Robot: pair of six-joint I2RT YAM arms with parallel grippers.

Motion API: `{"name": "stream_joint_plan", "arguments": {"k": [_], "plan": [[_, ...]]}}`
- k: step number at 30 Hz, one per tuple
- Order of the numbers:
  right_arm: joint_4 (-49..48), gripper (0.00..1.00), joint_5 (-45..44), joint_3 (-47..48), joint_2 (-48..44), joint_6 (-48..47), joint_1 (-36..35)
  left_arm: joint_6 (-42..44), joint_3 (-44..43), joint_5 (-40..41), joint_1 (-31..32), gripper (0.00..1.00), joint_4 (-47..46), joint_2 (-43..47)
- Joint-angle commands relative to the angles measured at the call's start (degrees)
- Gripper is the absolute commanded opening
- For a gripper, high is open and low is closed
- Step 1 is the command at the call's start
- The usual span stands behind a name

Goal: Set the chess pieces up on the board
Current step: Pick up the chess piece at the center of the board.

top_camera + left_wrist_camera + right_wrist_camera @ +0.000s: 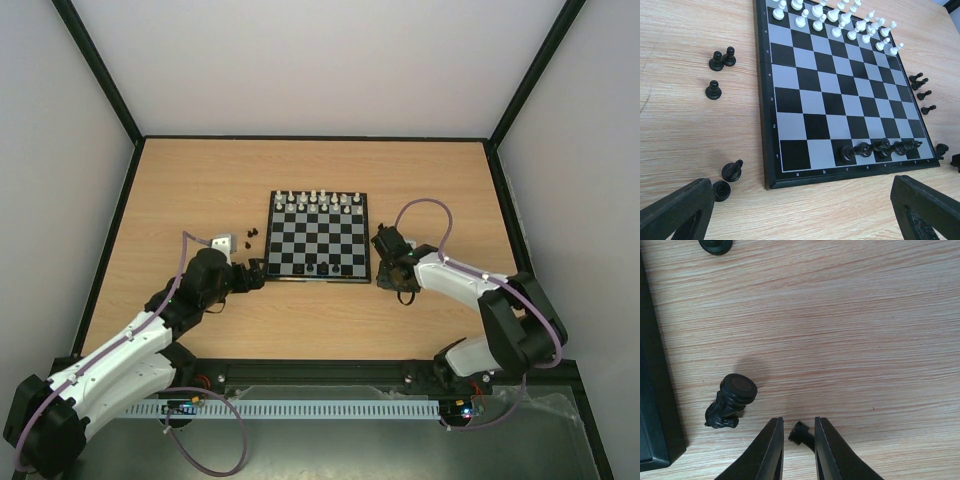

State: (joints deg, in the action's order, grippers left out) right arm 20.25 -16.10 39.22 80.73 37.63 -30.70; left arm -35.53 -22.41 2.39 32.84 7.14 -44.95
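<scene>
The board (320, 246) lies mid-table, and several black chess pieces (880, 147) stand on its near row. More black pieces sit loose on the wood left of it (722, 59) and right of it (920, 82). My left gripper (802, 210) hangs open over bare wood just before the board's near left corner, with several black pieces (732, 171) to its left. My right gripper (799, 440) is down on the table right of the board (652, 405), its jaws drawn narrow round a tiny black piece (801, 432). A toppled black knight (730, 402) lies just left of those fingers.
White pieces (318, 200) fill the board's two far rows. Another black piece (715, 245) shows at the top edge of the right wrist view. Dark rails and pale walls enclose the wooden table (200, 190).
</scene>
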Motion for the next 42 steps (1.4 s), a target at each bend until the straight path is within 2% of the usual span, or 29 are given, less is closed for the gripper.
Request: {"name": "stream_joint_plan", "arguments": {"k": [1, 16, 22, 25, 37, 42], "plan": [[2.2, 0.19, -0.1, 1.3, 1.6, -0.6, 0.2, 0.0, 0.5, 0.2, 0.2, 0.99, -0.4, 0.5], [2.2, 0.13, 0.4, 1.6, 3.5, -0.8, 0.1, 0.2, 0.5, 0.2, 0.2, 1.00, -0.6, 0.0], [2.2, 0.26, 1.3, 1.5, 3.2, -0.9, 0.1, 0.1, 0.5, 0.2, 0.1, 1.00, -0.6, 0.0], [2.7, 0.27, 1.4, 1.7, 2.6, -0.9, 0.0, 0.0, 0.6, 0.2, 0.1, 0.99, -0.6, 0.0], [3.6, 0.22, 1.2, 2.0, 4.9, -0.2, -1.4, 0.0, 0.6, 0.3, 0.2, 1.00, -0.5, 0.2], [3.2, 0.13, 0.9, 2.0, 5.1, 0.0, -1.5, 0.0, 0.6, 0.2, 0.1, 1.00, -0.6, 0.2]]}}
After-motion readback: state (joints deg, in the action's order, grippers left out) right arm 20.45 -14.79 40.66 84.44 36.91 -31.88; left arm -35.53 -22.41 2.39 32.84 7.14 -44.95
